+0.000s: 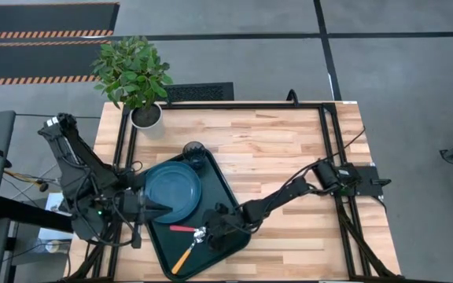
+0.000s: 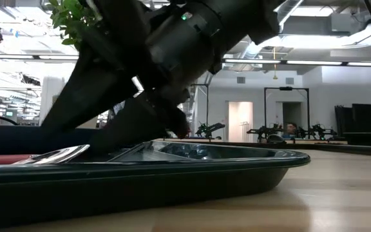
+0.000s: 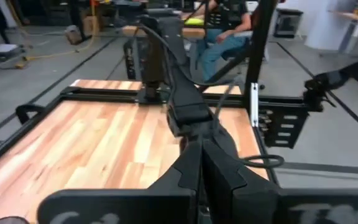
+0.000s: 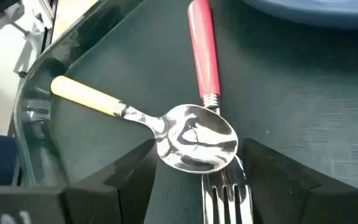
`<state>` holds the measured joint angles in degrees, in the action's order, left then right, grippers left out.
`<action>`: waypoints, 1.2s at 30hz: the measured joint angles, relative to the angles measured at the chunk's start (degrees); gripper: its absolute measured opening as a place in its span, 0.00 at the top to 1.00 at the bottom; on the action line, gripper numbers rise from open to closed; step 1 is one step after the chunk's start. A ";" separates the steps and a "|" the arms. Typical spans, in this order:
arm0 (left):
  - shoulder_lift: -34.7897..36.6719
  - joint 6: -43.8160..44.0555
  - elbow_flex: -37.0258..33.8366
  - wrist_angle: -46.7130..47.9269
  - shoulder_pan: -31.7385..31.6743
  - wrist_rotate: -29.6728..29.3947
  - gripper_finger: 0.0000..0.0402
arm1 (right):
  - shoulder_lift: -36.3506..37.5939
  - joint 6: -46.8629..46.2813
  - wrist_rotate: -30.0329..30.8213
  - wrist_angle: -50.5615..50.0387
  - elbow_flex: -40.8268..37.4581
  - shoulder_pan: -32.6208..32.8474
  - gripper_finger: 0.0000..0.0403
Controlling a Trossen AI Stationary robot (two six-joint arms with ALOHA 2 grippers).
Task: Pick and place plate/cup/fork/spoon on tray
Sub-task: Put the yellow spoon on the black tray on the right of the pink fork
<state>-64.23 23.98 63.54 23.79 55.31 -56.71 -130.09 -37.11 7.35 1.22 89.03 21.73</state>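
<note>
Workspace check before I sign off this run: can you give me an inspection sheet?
Surface: wooden table, bare on the right arm's side.
Job's things: tray holds the plate, fork and spoon; the spoon's bowl lies over the fork's neck. The cup sits at the tray's far corner; whether it is inside the lip is unclear.
Clutter: potted plant at the table's far left corner.
Grippers: right gripper open, straddling the spoon's bowl; left gripper shut at the tray's left edge, holding nothing.
Cables: run along both arms.
Surroundings: seated person beyond the table.
</note>
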 joint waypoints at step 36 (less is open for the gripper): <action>-0.20 -1.74 0.01 -0.20 0.00 3.87 1.00 | 1.48 -6.13 0.38 -3.48 0.71 -0.01 0.97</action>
<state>-64.42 22.24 63.55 23.59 55.31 -52.84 -128.61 -43.24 7.74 -2.27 89.73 21.72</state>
